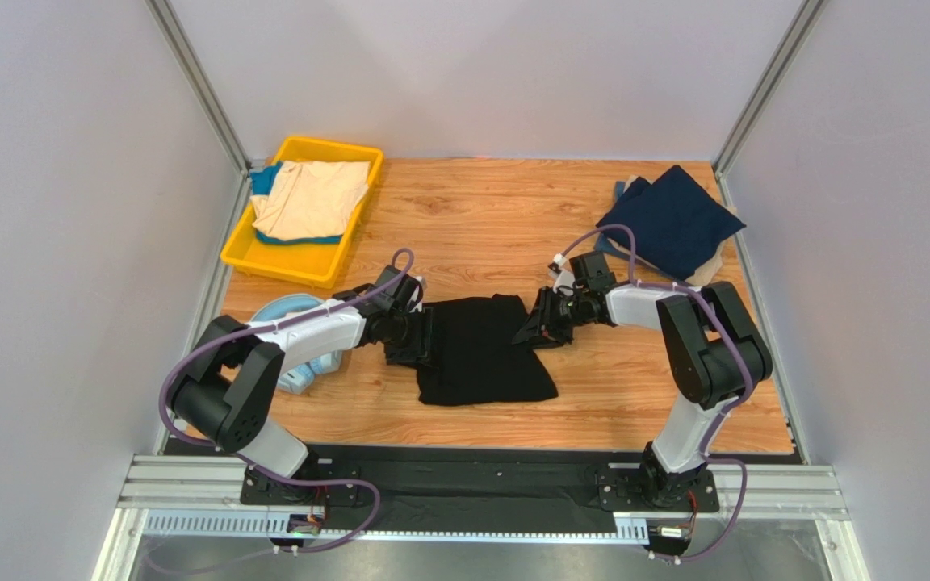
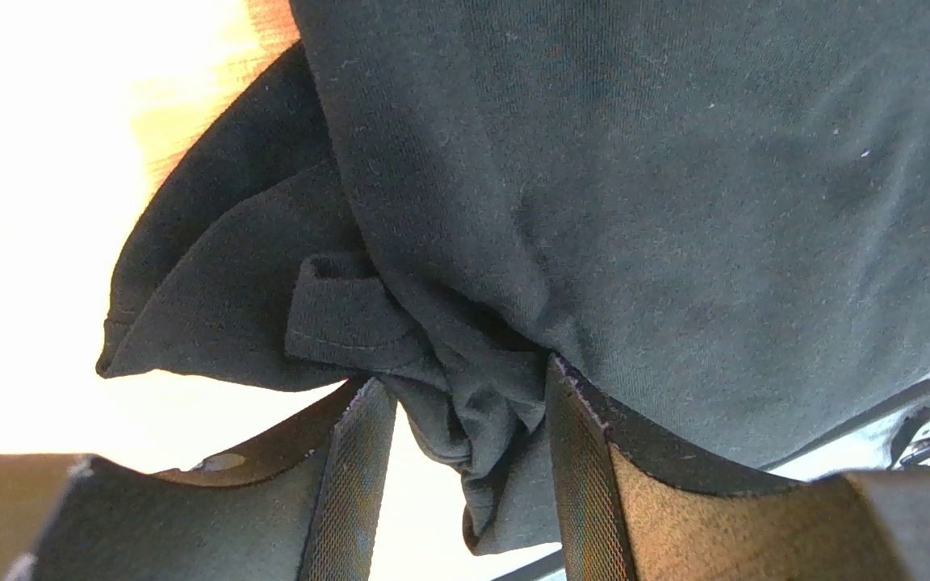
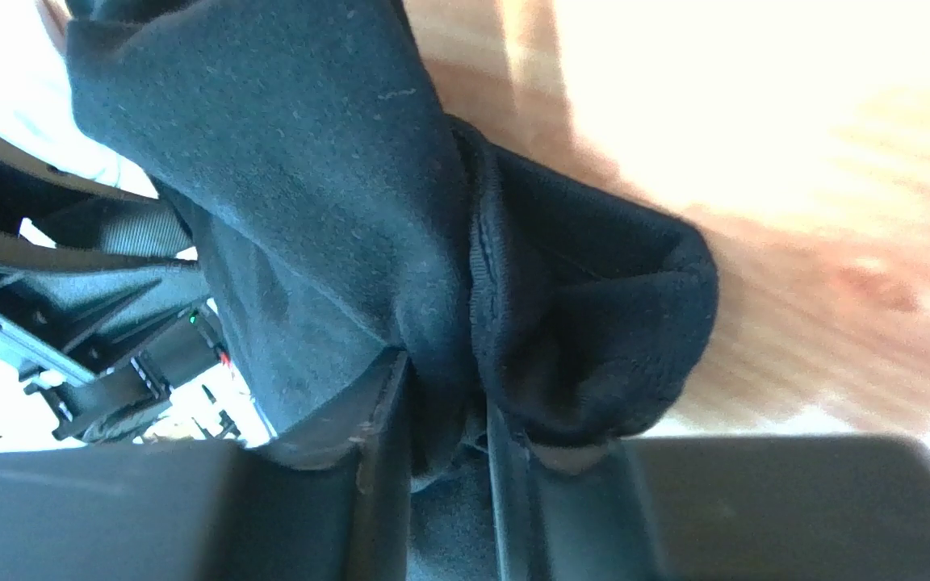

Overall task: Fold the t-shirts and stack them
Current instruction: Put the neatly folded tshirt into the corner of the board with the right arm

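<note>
- The black t-shirt [image 1: 478, 351] lies flat mid-table [image 1: 482, 218], its longer side running left to right.
- The left gripper [image 1: 413, 337] sits at the shirt's left edge and the right gripper [image 1: 545, 329] at its right edge, both equally near.
- The left jaws, part-way apart, stand loosely around a bunched wad of the shirt's cloth.
- The right jaws stand narrow, not yet closed, around a fold at the shirt's sleeve.
</note>
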Robot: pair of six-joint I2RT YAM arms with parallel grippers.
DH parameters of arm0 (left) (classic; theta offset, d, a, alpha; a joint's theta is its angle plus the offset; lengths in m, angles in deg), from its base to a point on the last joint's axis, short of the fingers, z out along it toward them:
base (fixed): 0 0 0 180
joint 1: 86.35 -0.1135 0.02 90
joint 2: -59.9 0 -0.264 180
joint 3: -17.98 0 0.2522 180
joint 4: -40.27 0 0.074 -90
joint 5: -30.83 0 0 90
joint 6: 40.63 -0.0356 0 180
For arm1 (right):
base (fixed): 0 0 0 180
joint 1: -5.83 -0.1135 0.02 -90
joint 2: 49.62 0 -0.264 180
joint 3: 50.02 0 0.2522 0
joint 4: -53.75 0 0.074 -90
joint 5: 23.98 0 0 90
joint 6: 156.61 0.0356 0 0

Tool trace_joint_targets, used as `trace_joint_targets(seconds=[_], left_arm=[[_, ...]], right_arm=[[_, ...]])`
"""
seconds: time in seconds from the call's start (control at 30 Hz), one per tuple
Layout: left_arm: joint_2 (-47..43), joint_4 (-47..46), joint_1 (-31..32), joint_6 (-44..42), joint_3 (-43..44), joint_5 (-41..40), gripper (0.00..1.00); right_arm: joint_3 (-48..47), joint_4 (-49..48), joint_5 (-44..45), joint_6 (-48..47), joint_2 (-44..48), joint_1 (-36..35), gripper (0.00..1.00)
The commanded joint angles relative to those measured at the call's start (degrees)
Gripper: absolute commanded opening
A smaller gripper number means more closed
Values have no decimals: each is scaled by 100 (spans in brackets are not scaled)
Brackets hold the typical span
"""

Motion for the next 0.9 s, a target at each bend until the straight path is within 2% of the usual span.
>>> trace_joint_targets(seconds=[0.0, 0.03, 0.1, 0.17, 0.27, 0.43, 0.57, 0.67, 0.7, 0.77, 0.83, 0.87], left_arm=[[4, 123, -8, -118, 122, -36, 55], [-5, 131, -8, -127, 122, -45, 55], [4, 123, -8, -127, 113, -45, 55], [4, 114, -8, -127, 104, -37, 55], [21, 114, -8, -136, 87, -28, 55], [57, 105, -8, -145, 78, -10, 54], [30, 105, -8, -154, 69, 7, 54], [-5, 114, -8, -171, 78, -10, 54], [-5, 123, -8, -180, 87, -10, 54], [21, 131, -8, -189, 104, -1, 54], [39, 132, -8, -198, 122, 25, 54], [48, 132, -8, -198, 131, 16, 54]], right_arm=[[371, 346, 566, -248, -229, -162, 20], [397, 259, 513, -239, -194, -162, 21], [380, 223, 347, -248, -202, -162, 45], [362, 257, 346, -231, -220, -162, 62], [380, 179, 337, -222, -272, -162, 74], [432, -173, -76, -37, -605, -180, 74], [432, -305, -138, 42, -800, -268, 71], [424, -296, -15, 77, -774, -373, 61], [415, -296, 11, 94, -774, -391, 55], [389, -296, 12, 112, -756, -391, 33], [371, -296, 29, 121, -730, -391, 26], [362, -296, 38, 112, -721, -391, 10]])
